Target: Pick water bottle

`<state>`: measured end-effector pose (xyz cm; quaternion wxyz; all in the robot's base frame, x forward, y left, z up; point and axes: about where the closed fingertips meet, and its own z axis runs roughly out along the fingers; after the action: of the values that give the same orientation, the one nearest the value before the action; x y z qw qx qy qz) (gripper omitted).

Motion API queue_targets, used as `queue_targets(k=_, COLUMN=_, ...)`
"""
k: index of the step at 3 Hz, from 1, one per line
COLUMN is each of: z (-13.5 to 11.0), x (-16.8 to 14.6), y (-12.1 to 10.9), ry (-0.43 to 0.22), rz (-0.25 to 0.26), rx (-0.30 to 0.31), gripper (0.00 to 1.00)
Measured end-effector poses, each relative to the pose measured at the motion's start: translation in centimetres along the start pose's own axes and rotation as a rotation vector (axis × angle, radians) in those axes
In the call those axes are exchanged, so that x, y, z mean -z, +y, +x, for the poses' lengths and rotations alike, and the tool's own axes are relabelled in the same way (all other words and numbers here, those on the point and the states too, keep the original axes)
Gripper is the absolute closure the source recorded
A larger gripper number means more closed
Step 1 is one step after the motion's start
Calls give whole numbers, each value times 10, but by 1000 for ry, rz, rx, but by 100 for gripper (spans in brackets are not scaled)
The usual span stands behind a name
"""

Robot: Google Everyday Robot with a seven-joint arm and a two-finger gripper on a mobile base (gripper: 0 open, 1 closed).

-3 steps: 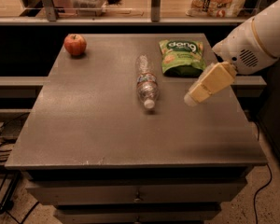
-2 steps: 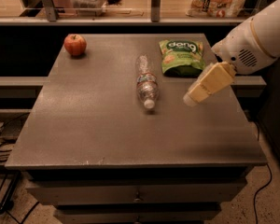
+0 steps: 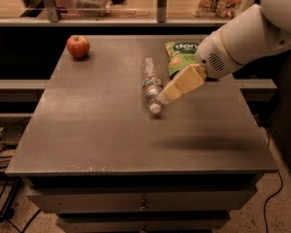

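Camera view looks down on a grey table (image 3: 97, 130) with a drawer (image 3: 143, 205) in its near face. The water bottle (image 3: 151, 83) lies on its side close to the middle of the table, its length running from far to near. Its white cap (image 3: 155, 108) points toward the near edge and a pale label band wraps its middle.

A white arm (image 3: 242, 38) reaches in from the upper right and ends in a cream-coloured hand (image 3: 166, 96). The hand slants down to the left, with its tip just beside the right of the bottle's cap end. Whether it touches the bottle cannot be told; it is open and does not appear to have hold of anything.

A green snack bag (image 3: 178, 57) lies flat just right of the bottle's far end, partly hidden by the arm. A red apple (image 3: 78, 46) sits at the far left corner, well apart from the bottle.
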<state>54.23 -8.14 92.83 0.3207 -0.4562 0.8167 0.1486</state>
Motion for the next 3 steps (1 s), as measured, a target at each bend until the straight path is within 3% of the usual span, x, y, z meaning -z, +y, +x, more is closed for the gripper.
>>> queue_targets(k=2, z=-28, x=-66, y=0, ry=-42, rz=-37, rx=-81, gripper=0)
queue_targets(k=3, z=-32, x=-99, y=1, ry=-23, rz=-56, rx=-111, gripper=0)
